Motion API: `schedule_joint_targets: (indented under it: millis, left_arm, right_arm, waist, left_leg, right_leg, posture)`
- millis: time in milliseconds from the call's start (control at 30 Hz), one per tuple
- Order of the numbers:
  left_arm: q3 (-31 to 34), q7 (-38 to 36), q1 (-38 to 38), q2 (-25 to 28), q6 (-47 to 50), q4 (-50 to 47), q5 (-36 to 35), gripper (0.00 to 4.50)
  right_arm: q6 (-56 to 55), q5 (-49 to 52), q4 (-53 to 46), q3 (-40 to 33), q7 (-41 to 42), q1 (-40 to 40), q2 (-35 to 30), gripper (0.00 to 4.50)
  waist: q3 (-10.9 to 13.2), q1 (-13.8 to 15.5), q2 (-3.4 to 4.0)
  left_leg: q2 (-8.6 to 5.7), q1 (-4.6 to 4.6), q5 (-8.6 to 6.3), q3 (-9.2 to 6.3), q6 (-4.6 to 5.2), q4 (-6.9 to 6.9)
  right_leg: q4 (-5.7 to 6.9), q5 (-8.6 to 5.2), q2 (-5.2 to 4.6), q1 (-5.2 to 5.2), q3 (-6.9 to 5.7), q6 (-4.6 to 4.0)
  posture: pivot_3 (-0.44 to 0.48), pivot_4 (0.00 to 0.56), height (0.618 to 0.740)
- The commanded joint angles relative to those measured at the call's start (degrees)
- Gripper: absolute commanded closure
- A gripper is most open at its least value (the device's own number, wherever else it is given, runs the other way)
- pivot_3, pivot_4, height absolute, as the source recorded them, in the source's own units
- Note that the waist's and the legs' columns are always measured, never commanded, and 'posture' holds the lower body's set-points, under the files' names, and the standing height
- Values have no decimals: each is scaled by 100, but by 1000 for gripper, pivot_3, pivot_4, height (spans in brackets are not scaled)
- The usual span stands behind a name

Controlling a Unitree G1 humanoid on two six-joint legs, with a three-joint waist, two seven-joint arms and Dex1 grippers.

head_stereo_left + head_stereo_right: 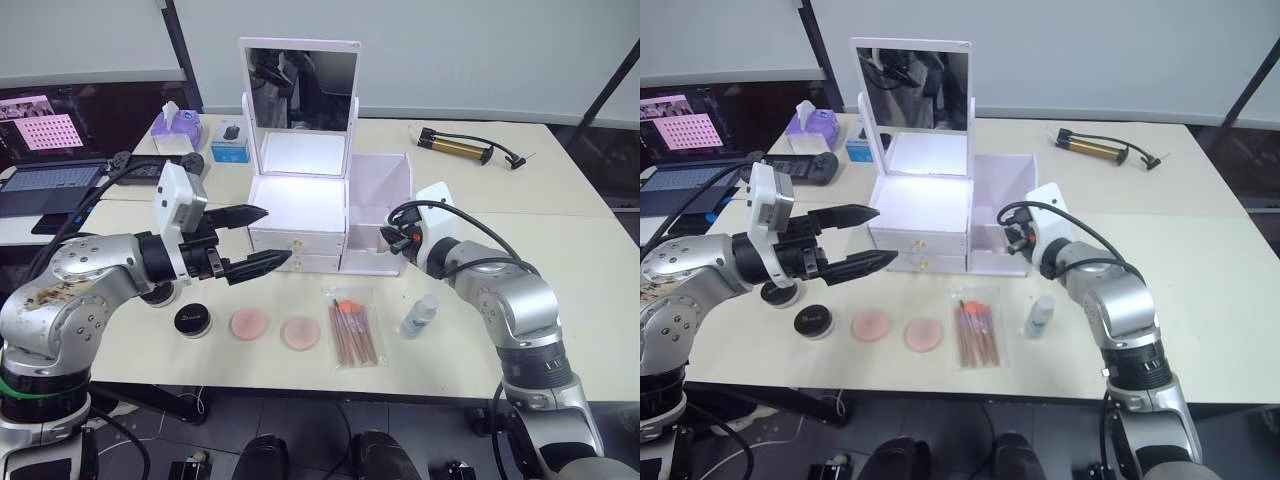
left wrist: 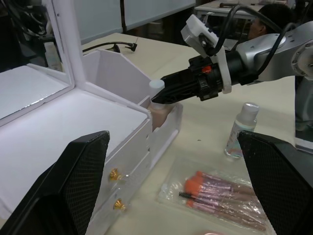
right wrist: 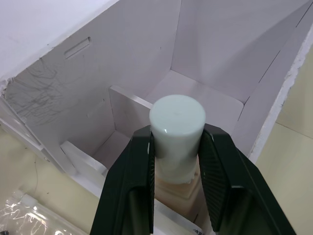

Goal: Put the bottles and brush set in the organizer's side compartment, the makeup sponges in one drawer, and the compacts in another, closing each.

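My right gripper (image 3: 177, 133) is opening around the whitish cap of the beige foundation bottle (image 2: 159, 115), which stands upright in the front of the side compartment (image 1: 382, 195) of the white organizer (image 1: 300, 205). Both gold-knobbed drawers (image 1: 297, 254) are shut. Just in front of the drawers, above the table, hovers my left gripper (image 1: 275, 237), open and holding nothing. On the table in front lie the clear bottle (image 1: 420, 315), the brush set (image 1: 352, 328), two peach makeup sponges (image 1: 249, 323) (image 1: 300, 333) and two black compacts (image 1: 192, 320).
A gold-and-black hand pump (image 1: 455, 147) lies at the back right. A purple tissue pack (image 1: 177, 128), a blue box (image 1: 231, 142) and a laptop (image 1: 50, 185) sit at the back left. The mirror (image 1: 300, 90) stands upright on the organizer.
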Motion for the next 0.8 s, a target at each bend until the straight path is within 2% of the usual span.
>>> schedule_joint_targets:
  millis: [33, 100, 233, 300, 333, 400, 567, 667, 800]
  left_arm:
    - [85, 60, -168, 28, -60, -102, -78, 0]
    - [82, 15, -186, 70, -76, -56, -65, 0]
    - [140, -101, -231, 163, -112, 83, -56, 0]
    - [197, -111, -254, 167, -134, 167, -63, 0]
    - [255, -92, -236, 156, -155, 211, -66, 0]
    - [473, -55, -86, 131, -210, 303, -98, 0]
    - [1474, -48, 702, -3, -583, 969, -122, 0]
    - [2083, 51, 1071, -225, -1056, 1773, -11, 0]
    - [2328, 29, 1520, -193, -1809, 2370, 507, 0]
  right_arm:
    - [149, 117, -364, -223, 64, -45, 51, 2856]
    - [197, 199, -416, -354, 57, -69, 112, 2326]
    - [205, 586, -505, -954, 122, -316, 258, 956]
    - [211, 841, -505, -1251, 270, -467, 205, 229]
    - [198, 942, -488, -1382, 371, -518, 120, 18]
    - [75, 1069, -445, -1624, 657, -480, -146, 18]
    - [-470, 1167, -113, -2379, 1387, 167, -1016, 18]
    - [-1193, 1040, 564, -2890, 1813, 585, -1460, 18]
    - [-2184, 837, 1491, -3116, 2298, 946, -1792, 18]
  waist:
    - [0, -2, 0]
    - [0, -4, 0]
    - [0, -6, 0]
    - [0, -4, 0]
    - [0, -2, 0]
    - [0, 7, 0]
    - [0, 0, 0]
    - [0, -1, 0]
    - [0, -7, -1]
  left_leg:
    - [0, 0, 0, 0, 0, 0]
    - [0, 0, 0, 0, 0, 0]
    - [0, 0, 0, 0, 0, -1]
    - [0, 0, 0, 1, 0, -1]
    - [0, 0, 0, 0, 0, -1]
    - [0, 0, 0, 0, 0, -2]
    - [0, 2, -2, 4, 4, -6]
    - [0, 10, -2, 6, 4, -6]
    - [0, 11, -3, 7, 5, -6]
  right_leg:
    - [0, 0, 0, 0, 0, 0]
    - [0, 0, 0, 0, 0, 0]
    - [0, 0, 1, -1, 0, 0]
    - [0, 0, 0, -1, 0, 0]
    - [-1, 0, 0, -1, -1, 0]
    - [-2, 0, 0, -1, -3, 0]
    - [-9, 0, -5, 4, -3, 0]
    - [-8, 0, -4, 8, -3, 0]
    - [-10, 0, -4, 9, -2, -1]
  posture:
    - [0, 150, 732]
    - [0, 150, 732]
    - [0, 150, 732]
    - [0, 150, 732]
    - [0, 150, 732]
    - [0, 150, 732]
    - [0, 150, 732]
    - [0, 150, 732]
    - [0, 150, 732]
